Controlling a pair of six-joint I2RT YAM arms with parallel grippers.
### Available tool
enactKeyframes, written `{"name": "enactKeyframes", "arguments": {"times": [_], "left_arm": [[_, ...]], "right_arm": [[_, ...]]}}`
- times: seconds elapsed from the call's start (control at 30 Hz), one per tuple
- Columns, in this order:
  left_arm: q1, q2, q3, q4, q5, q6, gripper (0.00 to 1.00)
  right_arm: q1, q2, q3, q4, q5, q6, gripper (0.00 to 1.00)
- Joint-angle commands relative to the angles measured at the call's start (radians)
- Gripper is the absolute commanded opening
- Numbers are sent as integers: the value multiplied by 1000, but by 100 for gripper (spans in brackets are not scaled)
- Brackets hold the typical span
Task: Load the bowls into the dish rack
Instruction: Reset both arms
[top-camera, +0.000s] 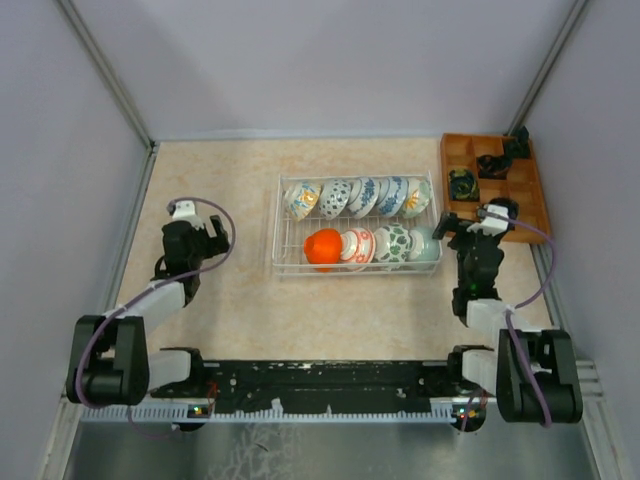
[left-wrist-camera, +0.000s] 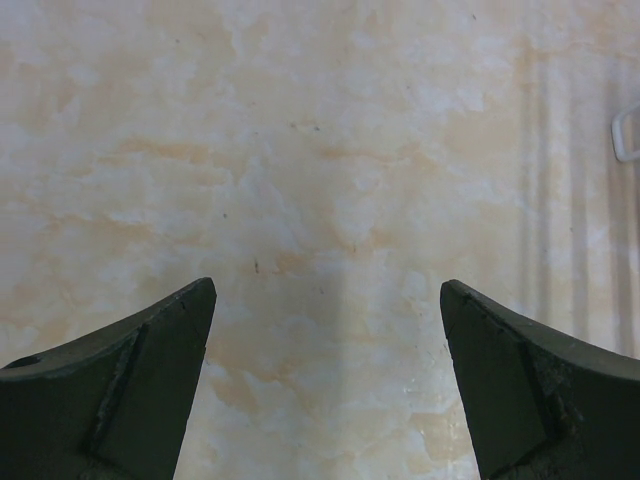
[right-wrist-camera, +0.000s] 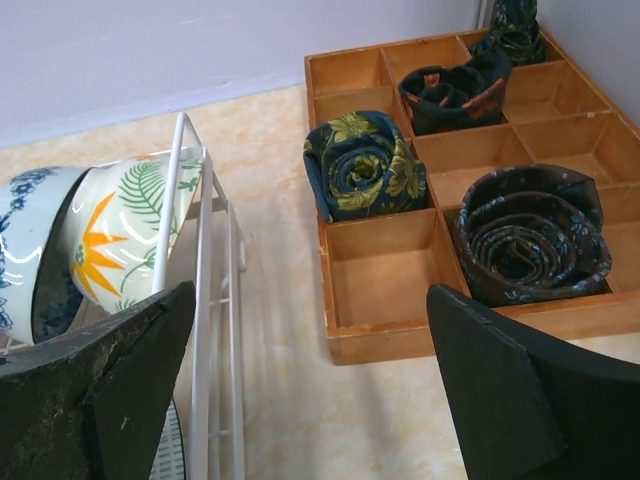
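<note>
- All nine bowls (top-camera: 363, 197) sit on edge in the dish rack (top-camera: 277, 225), 2 rows: five at back, four in front incl. the orange one (top-camera: 322, 247).
- Rack lies btwn your claws: right of the left claw (left-wrist-camera: 328, 288), just left of the right claw (right-wrist-camera: 310, 292).
- Both claws released, jaws wide, nothing gripped; left one hangs over bare table (left-wrist-camera: 300, 150).
- Leaf-print bowl (right-wrist-camera: 125, 225) leans at the rack's end wires, by your right claw's left finger.
- Wooden tray (right-wrist-camera: 385, 290) w/ rolled dark cloths (right-wrist-camera: 365, 165) sits ahead-right of right claw.
</note>
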Motion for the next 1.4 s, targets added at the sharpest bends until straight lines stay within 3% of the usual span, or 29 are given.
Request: {"name": "enactKeyframes", "arguments": {"times": [0.0,0.23,0.33,0.43,0.53,0.63,0.8,1.13,1.27,1.33,1.37], "left_arm": [[20,20,-25,151,-11,48,100],[42,85,-91,351,-23,106,100],[48,154,-134,525,-29,147,100],[58,210,-81,481,43,178,99],[66,237,-64,507,67,185,99],[74,259,-42,499,99,189,99],[75,230,-86,548,133,195,99],[81,159,-147,576,132,163,99],[101,109,-302,831,100,99,99],[102,143,-423,1053,50,47,100],[102,208,-484,1242,44,40,100]], "right_arm": [[9,75,-61,117,-41,-40,99],[10,143,-99,260,-71,-81,99],[10,234,-148,451,-76,-91,99],[10,365,-202,708,-100,-101,99],[9,311,-184,588,-116,-109,99],[10,337,-178,619,-164,-127,99],[10,329,-138,530,-310,-184,99],[10,331,-137,530,-314,-182,99],[10,331,-138,535,-311,-182,99],[10,331,-140,536,-310,-183,99],[10,331,-140,536,-310,-183,99]]}}
